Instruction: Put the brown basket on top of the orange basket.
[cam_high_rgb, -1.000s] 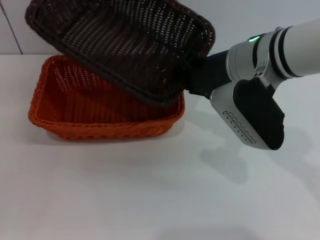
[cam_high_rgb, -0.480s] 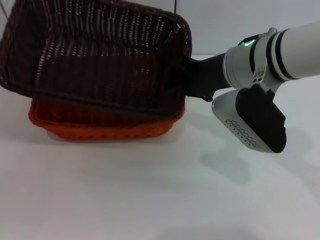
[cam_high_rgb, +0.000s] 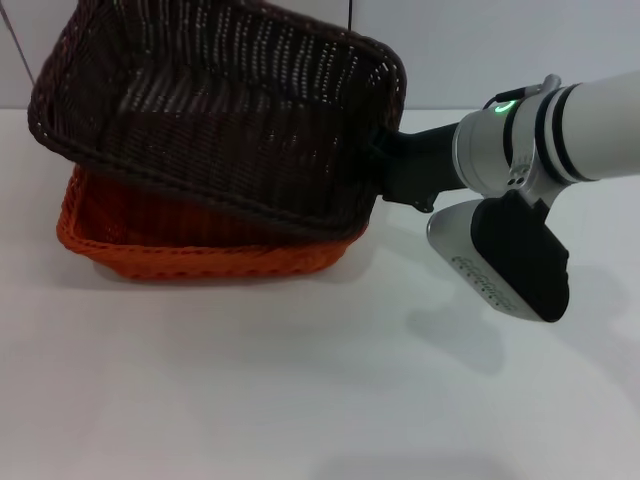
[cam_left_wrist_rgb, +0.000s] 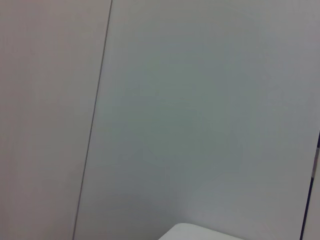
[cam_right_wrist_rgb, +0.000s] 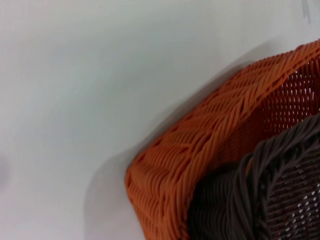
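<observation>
Brown basket tilted over orange basket; right end effector clamped on rim.

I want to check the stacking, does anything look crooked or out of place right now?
Yes: the brown basket sits askew over the orange basket, tilted, its far left corner high, not nested level. The right gripper is at its right rim. Nothing looks spilled or damaged.

No text, label, brand or number readable anywhere around my pincer, on either basket or arm.
</observation>
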